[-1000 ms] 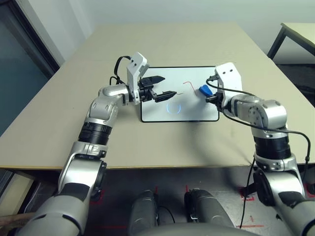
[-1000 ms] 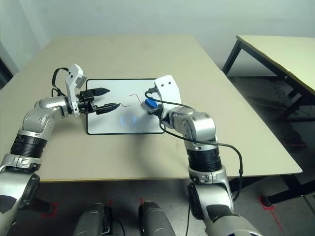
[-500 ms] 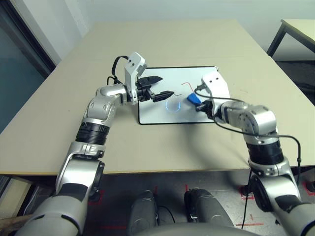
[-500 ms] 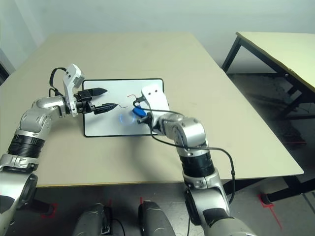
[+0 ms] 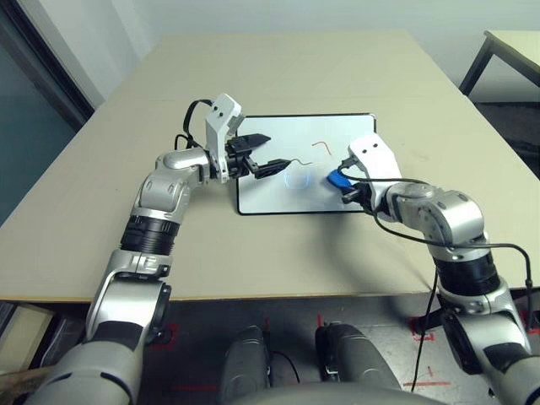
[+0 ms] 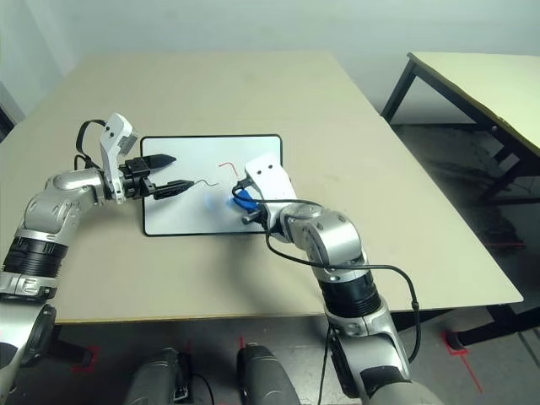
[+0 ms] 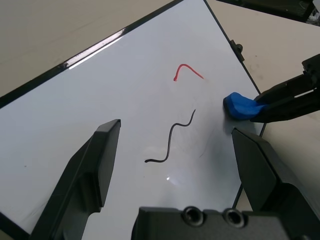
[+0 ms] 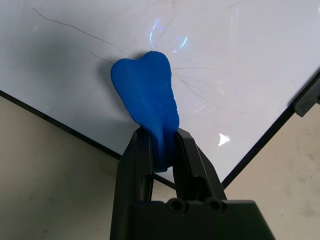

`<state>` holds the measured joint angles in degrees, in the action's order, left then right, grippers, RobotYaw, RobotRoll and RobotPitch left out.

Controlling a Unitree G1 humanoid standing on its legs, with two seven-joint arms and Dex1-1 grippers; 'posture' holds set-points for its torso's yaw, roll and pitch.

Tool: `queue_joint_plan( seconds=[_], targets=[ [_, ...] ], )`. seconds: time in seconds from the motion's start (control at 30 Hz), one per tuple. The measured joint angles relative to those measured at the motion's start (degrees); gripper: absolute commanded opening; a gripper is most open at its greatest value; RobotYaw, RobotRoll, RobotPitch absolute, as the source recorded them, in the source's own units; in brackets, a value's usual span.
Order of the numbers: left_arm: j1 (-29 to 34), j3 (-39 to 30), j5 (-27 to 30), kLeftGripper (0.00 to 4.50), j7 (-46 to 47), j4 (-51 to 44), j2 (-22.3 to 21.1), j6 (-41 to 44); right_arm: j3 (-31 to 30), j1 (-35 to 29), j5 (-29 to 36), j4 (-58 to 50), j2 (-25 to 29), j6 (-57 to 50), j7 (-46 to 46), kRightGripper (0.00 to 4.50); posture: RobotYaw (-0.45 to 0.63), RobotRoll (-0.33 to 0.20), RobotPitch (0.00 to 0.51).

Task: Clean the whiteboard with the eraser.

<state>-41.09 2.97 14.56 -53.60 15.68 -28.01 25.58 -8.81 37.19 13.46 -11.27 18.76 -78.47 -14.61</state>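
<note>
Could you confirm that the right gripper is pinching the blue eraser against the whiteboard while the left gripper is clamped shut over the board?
Not quite: the left gripper is open, its two fingers spread wide above the whiteboard, as the left wrist view shows. The rest holds: the right gripper is shut on the blue eraser at the board.

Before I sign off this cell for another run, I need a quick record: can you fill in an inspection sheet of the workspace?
Surface: beige table, bare around the board.
Job's things: whiteboard flat on the table, a red mark and a black squiggle on it; blue eraser on the board.
Clutter: nothing seen.
Grippers: right gripper shut on the eraser; left gripper open above the board, holding nothing.
Cables: black cable along the right forearm; black loop at the left wrist.
Surroundings: second table to the right.
</note>
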Motion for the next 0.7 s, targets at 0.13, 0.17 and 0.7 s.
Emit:
queue_joint_plan(
  seconds=[0.13, 0.17, 0.7],
  targets=[
    [0.1, 0.0, 0.3, 4.5, 0.1, -0.2, 0.0, 0.1, 1.4, 5.1, -1.0, 5.5, 0.1, 4.3, 0.1, 0.53, -0.11, 0.0, 0.108],
    [0.2, 0.0, 0.5, 4.5, 0.2, -0.2, 0.0, 0.1, 1.7, 5.9, -1.2, 6.2, 0.1, 5.5, 0.1, 0.53, -0.1, 0.0, 0.111],
    [1.9, -0.2, 1.8, 4.5, 1.6, -3.8, -0.3, 1.9, -3.8, 5.0, -0.3, -0.4, -0.8, 2.1, -3.7, 0.53, -0.08, 0.0, 0.119]
  ],
)
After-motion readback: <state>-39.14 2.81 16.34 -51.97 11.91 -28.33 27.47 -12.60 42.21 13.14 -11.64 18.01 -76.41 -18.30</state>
